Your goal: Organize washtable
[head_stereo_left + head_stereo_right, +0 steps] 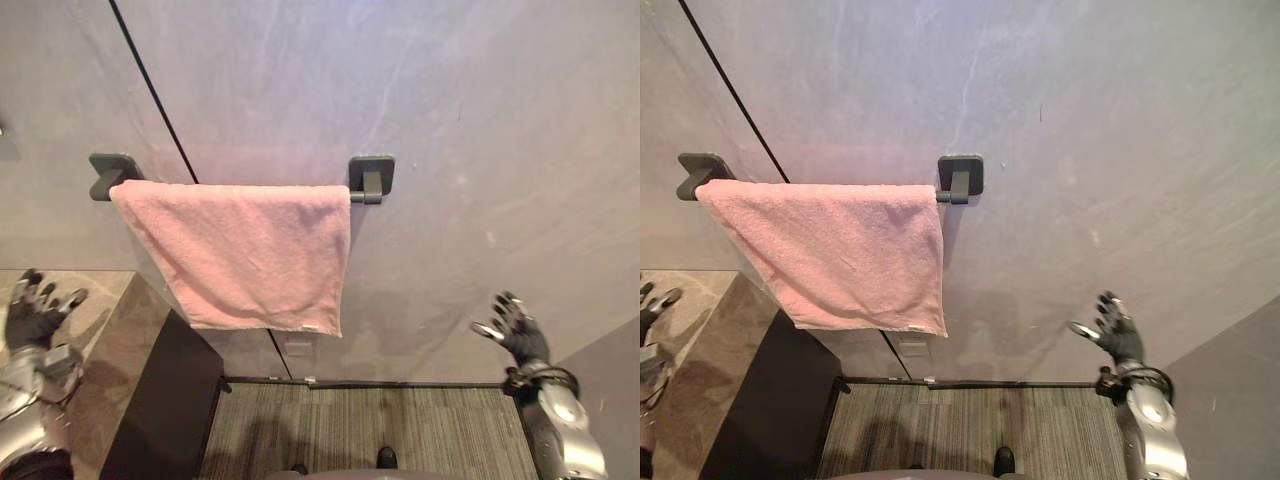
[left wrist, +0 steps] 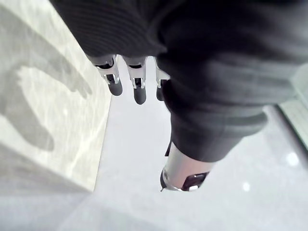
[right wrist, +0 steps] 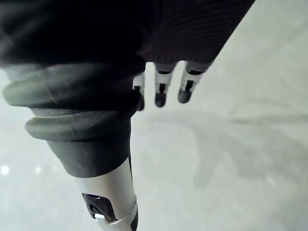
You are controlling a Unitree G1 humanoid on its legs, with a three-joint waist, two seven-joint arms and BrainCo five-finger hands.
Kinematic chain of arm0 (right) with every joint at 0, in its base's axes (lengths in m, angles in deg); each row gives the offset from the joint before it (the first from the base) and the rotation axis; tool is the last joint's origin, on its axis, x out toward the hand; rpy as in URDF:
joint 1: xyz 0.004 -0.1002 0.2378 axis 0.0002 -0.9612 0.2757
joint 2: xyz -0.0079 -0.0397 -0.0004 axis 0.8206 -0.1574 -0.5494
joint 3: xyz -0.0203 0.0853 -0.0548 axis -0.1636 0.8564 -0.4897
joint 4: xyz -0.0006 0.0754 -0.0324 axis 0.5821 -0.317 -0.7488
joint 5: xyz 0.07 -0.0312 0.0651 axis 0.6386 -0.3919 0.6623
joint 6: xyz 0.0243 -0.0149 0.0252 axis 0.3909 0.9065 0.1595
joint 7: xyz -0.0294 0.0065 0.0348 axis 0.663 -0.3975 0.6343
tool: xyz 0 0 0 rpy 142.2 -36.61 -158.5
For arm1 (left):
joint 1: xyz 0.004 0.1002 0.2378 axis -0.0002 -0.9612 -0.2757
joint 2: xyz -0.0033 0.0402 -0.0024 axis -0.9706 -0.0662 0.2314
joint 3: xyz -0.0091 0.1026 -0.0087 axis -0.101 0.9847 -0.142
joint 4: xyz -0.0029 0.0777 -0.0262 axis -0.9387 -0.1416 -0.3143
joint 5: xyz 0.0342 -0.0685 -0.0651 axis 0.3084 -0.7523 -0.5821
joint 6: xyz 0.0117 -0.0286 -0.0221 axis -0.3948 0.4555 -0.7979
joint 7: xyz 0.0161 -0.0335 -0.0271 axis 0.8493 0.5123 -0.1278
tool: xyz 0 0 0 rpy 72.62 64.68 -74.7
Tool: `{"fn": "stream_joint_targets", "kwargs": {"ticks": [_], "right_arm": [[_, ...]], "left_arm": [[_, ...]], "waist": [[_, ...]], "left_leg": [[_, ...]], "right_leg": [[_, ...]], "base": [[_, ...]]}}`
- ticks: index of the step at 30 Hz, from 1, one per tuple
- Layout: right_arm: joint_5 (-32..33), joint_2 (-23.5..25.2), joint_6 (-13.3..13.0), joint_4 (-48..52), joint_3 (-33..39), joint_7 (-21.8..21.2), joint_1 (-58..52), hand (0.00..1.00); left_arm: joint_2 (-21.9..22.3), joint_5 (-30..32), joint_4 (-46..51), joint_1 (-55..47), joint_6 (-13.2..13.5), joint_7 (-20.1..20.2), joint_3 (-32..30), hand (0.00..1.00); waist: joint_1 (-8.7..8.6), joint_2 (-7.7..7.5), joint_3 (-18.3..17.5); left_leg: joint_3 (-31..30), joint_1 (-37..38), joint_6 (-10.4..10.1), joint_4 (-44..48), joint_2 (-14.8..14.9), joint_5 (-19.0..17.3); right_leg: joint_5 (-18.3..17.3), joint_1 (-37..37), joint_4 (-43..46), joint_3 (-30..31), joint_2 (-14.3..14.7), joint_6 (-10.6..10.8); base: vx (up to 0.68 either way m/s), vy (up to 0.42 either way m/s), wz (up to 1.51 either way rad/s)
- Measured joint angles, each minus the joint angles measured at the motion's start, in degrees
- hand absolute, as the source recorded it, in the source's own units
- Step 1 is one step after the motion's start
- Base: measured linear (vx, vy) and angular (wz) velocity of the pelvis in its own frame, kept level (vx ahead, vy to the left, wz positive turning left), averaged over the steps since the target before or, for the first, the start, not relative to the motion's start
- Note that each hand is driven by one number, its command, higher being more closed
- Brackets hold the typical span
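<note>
A pink towel hangs over a dark bar between two dark wall mounts, draped askew with its lower edge slanting. My left hand is raised at the far left above the marble washtable top, fingers spread and holding nothing. My right hand is raised at the lower right in front of the grey wall, fingers spread, nothing in it. In the left wrist view my left hand's fingers point straight past the counter edge. The right wrist view has my right hand's fingers straight against the bare wall.
The washtable has a dark side panel dropping to a striped grey floor mat. A thin black line runs diagonally down the grey wall behind the towel bar.
</note>
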Motion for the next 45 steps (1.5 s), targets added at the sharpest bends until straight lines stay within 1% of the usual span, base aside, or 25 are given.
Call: {"fn": "stream_joint_targets", "kwargs": {"ticks": [1, 4, 6, 7, 8, 11, 12, 13, 14, 15, 16, 17, 19, 20, 22, 23, 24, 25, 27, 34, 39, 41, 43, 44, 45], "right_arm": [[-0.62, 0.20, -0.01, 0.02, 3.31, 1.21, 0.01, 0.00], [-1.18, 0.32, 0.00, 1.06, 8.11, 4.12, 0.28, 0.00], [-1.18, 0.52, -0.22, 7.83, 11.28, 6.60, 0.52, 0.00], [-1.20, 0.52, -0.42, 9.85, 11.77, 6.84, 0.89, 0.00], [-1.15, 0.45, -1.37, 13.01, 12.08, 7.57, 2.45, 0.00], [-0.50, 0.01, -4.01, 19.08, 10.70, 7.73, 6.75, 0.00], [1.26, -1.07, -5.46, 22.33, 7.83, 7.10, 8.72, 0.00], [2.29, -2.08, -6.26, 24.13, 5.46, 6.13, 9.83, 0.00], [3.15, -2.77, -6.62, 25.19, 3.94, 5.36, 10.73, 0.00], [4.39, -4.24, -7.15, 27.53, -0.50, 3.62, 12.83, 0.00], [5.48, -5.34, -7.31, 29.83, -5.29, 1.86, 15.13, 0.00], [5.95, -5.65, -7.46, 30.43, -7.89, 0.70, 16.64, 0.00], [7.17, -6.38, -7.70, 31.04, -17.11, -2.55, 22.51, 0.00], [7.85, -6.37, -7.71, 31.02, -19.10, -3.07, 24.07, 0.00], [9.99, -6.40, -8.00, 30.09, -26.43, -4.32, 30.29, 0.00], [10.59, -6.41, -8.23, 29.35, -27.99, -4.86, 31.75, 0.00], [12.33, -6.46, -8.29, 27.96, -30.54, -5.73, 34.10, 0.00], [12.98, -6.46, -8.34, 27.31, -31.58, -6.08, 34.96, 0.00], [15.06, -6.57, -8.27, 26.13, -35.95, -7.21, 37.55, 0.00], [18.99, -8.36, -8.08, 26.16, -43.59, -10.82, 42.16, 0.00], [20.53, -8.11, -8.42, 26.22, -48.43, -12.29, 43.41, 0.00], [20.95, -8.04, -8.31, 26.18, -51.90, -12.57, 43.40, 0.00], [20.94, -7.81, -7.96, 25.85, -57.01, -14.31, 43.40, 0.00], [20.94, -7.64, -7.93, 25.54, -58.05, -14.80, 43.40, 0.00], [20.94, -7.45, -7.23, 24.61, -59.82, -15.48, 43.40, 0.00]], "left_arm": [[0.00, 0.42, 0.05, -1.29, -0.02, -0.14, -1.53, 0.00], [0.13, 1.22, 2.50, -3.15, -0.29, -1.16, -3.67, 0.00], [2.21, 1.42, 10.49, -4.54, -0.23, -3.11, -6.96, 0.00], [2.67, 1.41, 12.56, -4.52, -0.06, -3.61, -7.64, 0.00], [2.97, 1.41, 15.94, -4.46, 0.83, -4.88, -8.15, 0.00], [3.06, 1.41, 22.57, -3.88, 2.48, -6.33, -7.38, 0.00], [3.07, 1.44, 26.72, -3.42, 2.84, -6.53, -6.40, 0.00], [3.07, 1.44, 29.07, -2.76, 3.42, -6.57, -5.17, 0.00], [3.07, 1.45, 30.67, -2.41, 3.81, -6.52, -4.25, 0.00], [3.21, 1.45, 34.14, -1.44, 4.33, -6.51, -1.72, 0.00], [4.18, 1.43, 37.39, 0.04, 4.91, -6.53, 1.54, 0.00], [5.20, 1.34, 39.19, 0.79, 5.18, -6.48, 3.37, 0.00], [9.96, 0.51, 45.38, 2.61, 6.18, -6.13, 11.62, 0.00], [10.77, 0.11, 46.51, 2.60, 6.26, -5.89, 13.55, 0.00], [11.84, -1.86, 48.30, 2.84, 6.29, -4.74, 18.93, 0.00], [11.85, -2.47, 48.45, 3.10, 6.31, -4.40, 19.75, 0.00], [11.87, -4.56, 48.55, 4.06, 6.32, -3.48, 21.18, 0.00], [11.87, -5.31, 48.55, 4.64, 6.33, -3.14, 21.74, 0.00], [11.85, -7.28, 48.71, 6.15, 6.47, -1.98, 22.54, 0.00], [11.61, -12.19, 48.72, 6.44, 6.36, 2.21, 26.10, 0.00], [11.62, -15.55, 48.79, 4.70, 6.16, 5.61, 29.38, 0.00], [11.67, -15.82, 48.79, 3.07, 5.61, 6.63, 30.74, 0.00], [11.94, -16.61, 48.79, 0.75, 4.37, 8.64, 32.24, 0.00], [12.06, -16.80, 48.80, 0.29, 4.41, 8.87, 32.51, 0.00], [12.15, -17.63, 48.79, -0.37, 4.07, 9.68, 32.90, 0.00]], "waist": [[0.02, 0.04, -0.61], [0.19, -0.23, -1.63], [0.22, -0.27, -1.69], [0.18, -0.28, -1.70], [0.11, -0.27, -1.70], [-0.09, -0.34, -1.82], [-0.08, -0.33, -1.82], [0.03, -0.30, -1.82], [0.01, -0.29, -1.83], [0.05, -0.29, -1.83], [0.04, -0.26, -1.84], [-0.02, -0.26, -1.84], [0.02, -0.27, -1.84], [0.03, -0.26, -1.83], [0.06, -0.08, -1.72], [0.05, -0.04, -1.69], [0.07, 0.04, -1.57], [0.11, 0.10, -1.52], [0.15, 0.32, -1.36], [0.30, 0.43, -0.94], [0.39, 0.20, -0.68], [0.35, 0.12, -0.48], [0.45, -0.02, -0.19], [0.52, -0.08, -0.06], [0.89, -0.20, 0.16]], "left_leg": [[-0.10, 0.05, -0.02, -0.04, 0.03, 0.00], [-0.23, 0.19, -0.04, -0.13, -0.01, 0.01], [-0.21, 1.16, -0.05, -0.38, -0.04, -0.01], [-0.21, 1.33, -0.05, -0.44, -0.05, -0.01], [-0.21, 1.73, -0.03, -0.68, -0.10, -0.02], [-0.16, 1.82, -0.01, -1.00, -0.10, -0.03], [-0.18, 1.76, -0.03, -1.00, -0.11, -0.01], [-0.20, 1.73, -0.01, -0.99, -0.13, 0.01], [-0.21, 1.72, 0.00, -0.99, -0.15, 0.04], [-0.26, 1.73, 0.22, -0.98, -0.16, 0.22], [-0.42, 1.86, 0.09, -0.95, -0.18, 0.49], [-0.61, 1.91, 0.12, -1.00, -0.21, 0.55], [-1.09, 2.12, 0.36, -1.03, -0.28, 0.71], [-1.27, 2.14, 0.37, -1.04, -0.30, 0.72], [-1.68, 2.25, 0.46, -1.08, -0.34, 0.79], [-1.68, 2.39, 0.51, -1.14, -0.34, 0.91], [-1.73, 2.81, 0.53, -1.27, -0.34, 0.92], [-1.76, 3.05, 0.53, -1.32, -0.34, 0.92], [-1.89, 3.55, 0.63, -1.93, -0.48, 1.00], [-2.49, 4.41, 0.69, -3.66, -1.01, 1.85], [-2.43, 4.69, 0.72, -4.07, -1.05, 1.86], [-2.41, 4.69, 0.73, -4.07, -1.04, 1.86], [-2.41, 4.67, 0.81, -4.07, -1.01, 1.91], [-2.42, 4.67, 0.81, -4.07, -1.00, 1.91], [-2.44, 4.63, 0.81, -4.08, -1.00, 1.91]], "right_leg": [[-0.13, 0.08, 0.00, -0.13, 0.01, -0.19], [-0.18, 0.34, 0.00, -0.40, 0.04, -0.20], [-0.53, 1.23, -0.01, -0.49, 0.00, -0.42], [-0.69, 1.43, -0.01, -0.53, -0.01, -0.52], [-0.73, 1.83, -0.01, -0.58, -0.01, -0.52], [-0.79, 1.96, -0.01, -0.61, 0.01, -0.48], [-0.78, 2.06, -0.01, -0.61, 0.02, -0.49], [-0.77, 2.09, 0.00, -0.71, 0.01, -0.50], [-0.76, 2.11, 0.00, -0.82, 0.00, -0.50], [-0.57, 2.18, 0.01, -0.98, -0.01, -0.65], [-0.38, 2.38, 0.02, -1.34, -0.04, -0.44], [-0.37, 2.50, 0.04, -1.57, -0.07, -0.44], [-0.35, 2.93, 0.24, -2.02, -0.12, -0.43], [-0.35, 2.95, 0.25, -2.05, -0.12, -0.42], [-0.36, 3.07, 0.26, -2.10, -0.11, -0.41], [-0.36, 3.18, 0.26, -2.11, -0.11, -0.41], [-0.41, 3.58, 0.26, -2.20, -0.11, -0.36], [-0.45, 3.82, 0.26, -2.26, -0.11, -0.33], [-0.59, 4.24, 0.26, -2.67, -0.15, -0.27], [-0.97, 4.83, 0.14, -3.71, -0.46, 0.16], [-1.24, 4.95, 0.24, -3.69, -0.69, 0.36], [-1.31, 4.91, 0.25, -3.63, -0.77, 0.34], [-1.48, 4.91, 0.26, -3.64, -0.79, 0.42], [-1.50, 4.91, 0.26, -3.66, -0.79, 0.42], [-1.52, 4.89, 0.26, -3.68, -0.79, 0.41]], "base": [[0.01, -0.011, 0.09], [0.02, 0.001, 0.05], [0.01, 0.005, 0.02], [0.00, 0.000, 0.00], [0.00, 0.000, 0.00], [0.00, 0.000, 0.00], [0.00, 0.000, 0.00], [0.00, 0.000, 0.00], [0.00, 0.005, 0.05], [0.01, 0.006, 0.09], [0.03, 0.007, 0.11], [0.03, 0.008, 0.14], [0.03, 0.009, 0.11], [0.02, 0.008, 0.04], [0.00, 0.000, 0.00], [0.00, 0.000, 0.00], [0.00, 0.000, 0.00], [-0.01, 0.004, 0.05], [-0.03, 0.004, 0.10], [-0.03, 0.001, 0.09], [0.00, 0.000, 0.00], [0.00, 0.000, 0.00], [0.00, 0.000, 0.00], [0.00, 0.000, 0.00], [0.00, 0.000, 0.00]]}}
